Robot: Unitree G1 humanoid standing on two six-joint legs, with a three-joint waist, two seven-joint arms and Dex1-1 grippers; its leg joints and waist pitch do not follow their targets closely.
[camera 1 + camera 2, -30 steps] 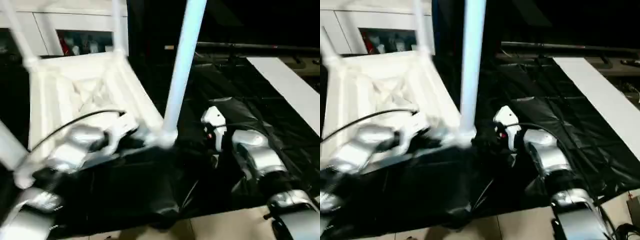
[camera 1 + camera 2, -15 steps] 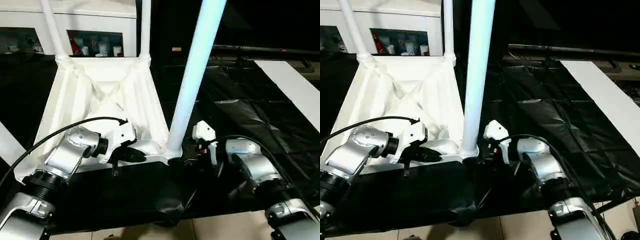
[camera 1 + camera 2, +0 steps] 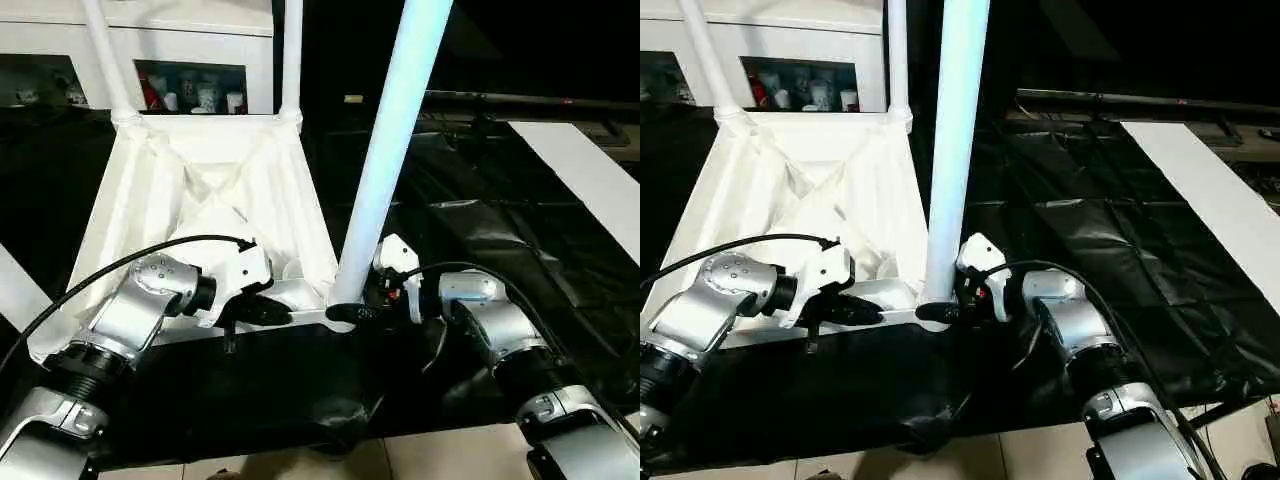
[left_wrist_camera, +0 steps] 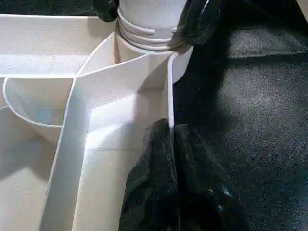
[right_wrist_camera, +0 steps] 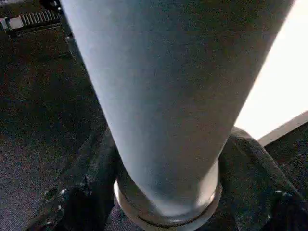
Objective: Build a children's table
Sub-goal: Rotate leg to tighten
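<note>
i see the children's table's white tabletop (image 3: pixel 200 200) lying upside down on black sheeting (image 3: pixel 480 230), ribbed underside facing up, on the left half of my head view. two thin white legs (image 3: pixel 291 60) stand upright in the two far corner sockets, in front of a white glass-door cabinet (image 3: pixel 190 60). a third leg (image 3: pixel 395 150), thick and close to the camera, rises from the near right corner socket and leans slightly to the right.

my left gripper (image 3: pixel 262 310) is pinched on the near edge wall of the tabletop, just beside that socket; in its wrist view the two black fingers (image 4: pixel 159 168) press together with the thin white rim between them. a black cable (image 3: pixel 120 265) arcs over its forearm.

my right gripper (image 3: pixel 352 310) sits at the base of the near leg, one black finger on each side of the tube (image 5: pixel 163 96), touching or nearly so just above the collar; i cannot tell whether it is actually clamping. a pale strip (image 3: pixel 590 190) runs along the far right.
</note>
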